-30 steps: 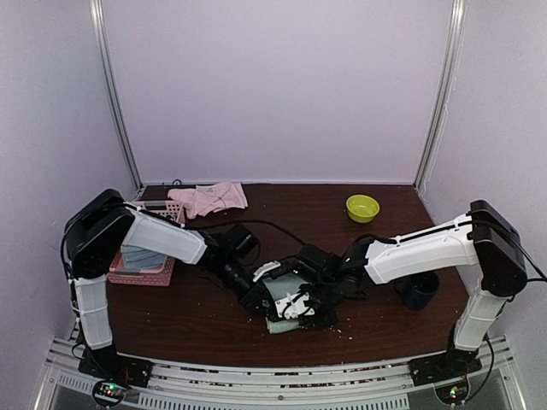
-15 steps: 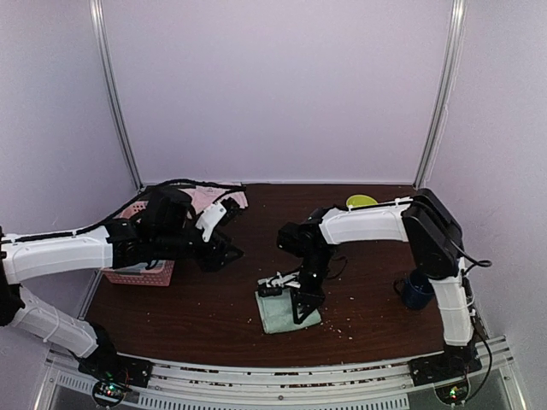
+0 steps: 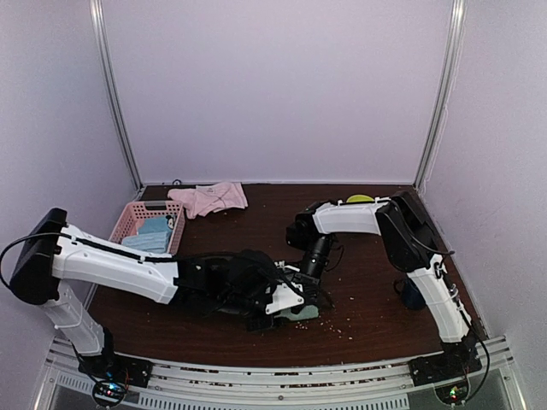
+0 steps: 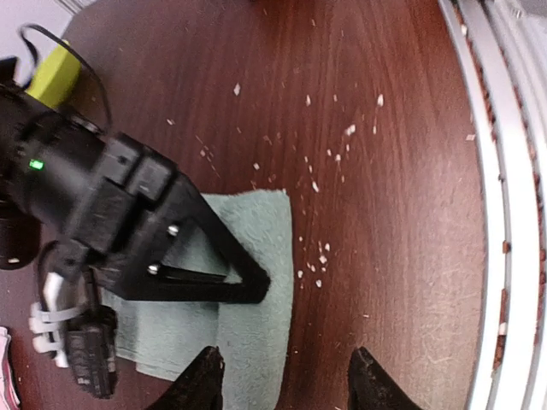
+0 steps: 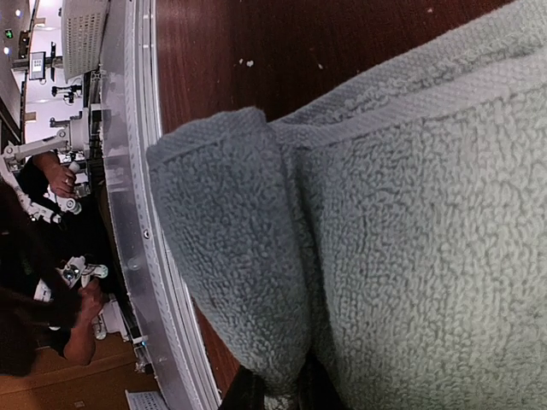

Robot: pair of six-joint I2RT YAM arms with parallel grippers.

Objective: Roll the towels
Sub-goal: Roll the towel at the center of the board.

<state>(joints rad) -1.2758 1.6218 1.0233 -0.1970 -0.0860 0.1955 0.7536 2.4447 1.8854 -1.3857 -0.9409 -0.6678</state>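
Observation:
The sage green towel (image 4: 248, 329) lies flat on the dark table near the front edge. In the top view it (image 3: 305, 311) is mostly hidden under both arms. My right gripper (image 5: 278, 393) is shut on a rolled fold of this towel (image 5: 410, 213), and it shows in the left wrist view as a black body with a triangular finger (image 4: 224, 275) on the cloth. My left gripper (image 4: 286, 380) is open just above the towel's edge, one fingertip over cloth, one over bare wood. The pale pink towel (image 3: 209, 198) lies crumpled at the back left.
A pink basket (image 3: 128, 242) holding blue-grey towels stands at the left. A green bowl (image 3: 362, 198) sits at the back right behind the right arm. A dark mug (image 3: 412, 295) stands at the right. White crumbs (image 4: 320, 256) dot the table. The metal front rail (image 4: 504, 213) is close.
My left arm has swung from beside the basket to the front centre, its gripper now at the green towel. The right gripper has stayed on the towel, with its arm stretched further.

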